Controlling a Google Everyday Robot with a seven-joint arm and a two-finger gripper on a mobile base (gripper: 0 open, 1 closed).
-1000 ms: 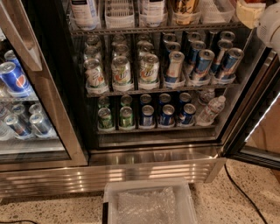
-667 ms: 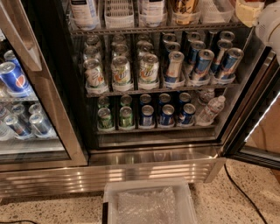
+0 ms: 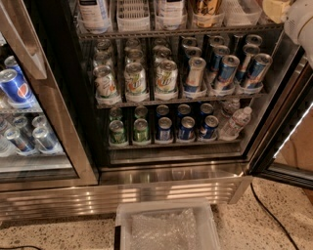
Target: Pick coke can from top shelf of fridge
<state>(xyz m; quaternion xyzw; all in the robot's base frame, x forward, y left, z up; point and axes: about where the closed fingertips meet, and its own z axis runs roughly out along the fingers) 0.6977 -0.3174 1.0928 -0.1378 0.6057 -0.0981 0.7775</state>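
The fridge (image 3: pixel 171 168) stands open with a dark interior and wire racks. The top shelf (image 3: pixel 181 32) runs along the upper edge and carries clear plastic bins (image 3: pixel 133 14) with bottles. No red coke can shows in the camera view. My gripper (image 3: pixel 277 9) is at the top right corner, at the right end of the top shelf, with the white arm (image 3: pixel 299 22) behind it. It is mostly cut off by the picture's edge.
The rack below holds white-and-green cans (image 3: pixel 136 78) and blue-and-silver cans (image 3: pixel 226 71). The lowest rack holds small cans (image 3: pixel 164 128) and water bottles (image 3: pixel 235 122). The open door (image 3: pixel 288 122) is on the right, a Pepsi cooler (image 3: pixel 19 97) on the left, and a clear bin (image 3: pixel 166 227) on the floor.
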